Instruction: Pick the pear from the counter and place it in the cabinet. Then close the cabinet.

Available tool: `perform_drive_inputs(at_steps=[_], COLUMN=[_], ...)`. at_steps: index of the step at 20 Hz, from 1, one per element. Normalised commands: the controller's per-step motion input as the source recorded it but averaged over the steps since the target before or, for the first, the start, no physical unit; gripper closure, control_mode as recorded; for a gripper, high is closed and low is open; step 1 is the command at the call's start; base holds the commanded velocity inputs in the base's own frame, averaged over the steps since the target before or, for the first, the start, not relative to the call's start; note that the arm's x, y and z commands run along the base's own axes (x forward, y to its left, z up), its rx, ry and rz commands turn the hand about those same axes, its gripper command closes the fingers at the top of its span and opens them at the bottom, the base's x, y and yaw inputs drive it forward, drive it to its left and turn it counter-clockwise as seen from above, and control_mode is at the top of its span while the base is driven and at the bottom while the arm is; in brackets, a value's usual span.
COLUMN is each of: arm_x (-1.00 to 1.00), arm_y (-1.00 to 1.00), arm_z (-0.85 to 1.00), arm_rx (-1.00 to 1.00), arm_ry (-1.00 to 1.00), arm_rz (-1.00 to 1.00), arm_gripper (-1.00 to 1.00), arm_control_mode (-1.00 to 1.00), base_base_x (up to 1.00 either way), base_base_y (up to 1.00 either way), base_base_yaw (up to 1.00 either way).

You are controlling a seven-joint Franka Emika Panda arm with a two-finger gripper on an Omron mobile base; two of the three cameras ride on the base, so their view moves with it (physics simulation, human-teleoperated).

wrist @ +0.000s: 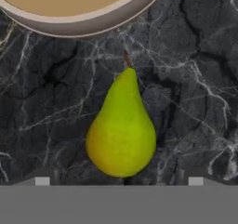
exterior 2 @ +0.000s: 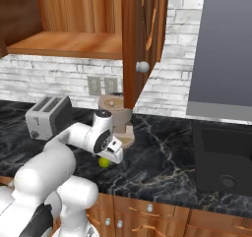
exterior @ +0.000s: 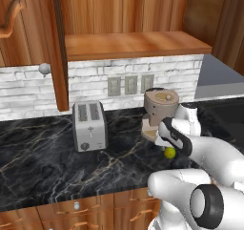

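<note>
- Hand view looks straight down on the pear point(wrist: 122, 130), which lies on its side on the counter point(wrist: 195, 79), stem pointing toward the tan, rimmed base of an appliance point(wrist: 74, 9) just beyond it.
- 2 finger tips point(wrist: 42, 181) show at the bottom of that view, 1 on each side of the fruit's fat end and clear of it, so the gripper point(wrist: 119, 181) is spread apart and holds nothing.
- Left base view puts the gripper point(exterior: 167, 145) low over the pear point(exterior: 169, 152), right beside the tan appliance point(exterior: 160, 110) and well to the right of the toaster point(exterior: 88, 125).
- Right base view shows the same: the pear point(exterior 2: 104, 162) sits on the black marble just under the hand point(exterior 2: 112, 153).
- Above, the cabinet point(exterior: 138, 44) stands open, its wooden shelf bare, with a door point(exterior 2: 140, 44) swung out and a round silver knob point(exterior 2: 142, 66) on it.
- Step in hand, as I judge it: the approach for the pick; the fruit is not yet grasped.
- Next move calls for dropping a little lower so the 2 fingers bracket the widest part, then squeezing gently, since a round, tapered fruit could roll or slip toward its narrow end.
- After that come the lift to the shelf and shutting the door.
</note>
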Motion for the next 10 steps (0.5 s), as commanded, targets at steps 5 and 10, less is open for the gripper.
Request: perform_drive_inputs(at_steps=[5,10], arm_x=[0.31,0.06], arm_y=[-0.01,-0.08], arm_z=[-0.36,-0.5], arm_rx=[0.0,0.0], arm_ry=[0.05,0.03], arm_rz=[-0.08,-0.04], arm_gripper=[-1.0,1.0], arm_control_mode=[-1.0,-1.0], base_base_x=[0.0,0.0], base_base_y=[0.0,0.0], base_base_yaw=[0.0,0.0])
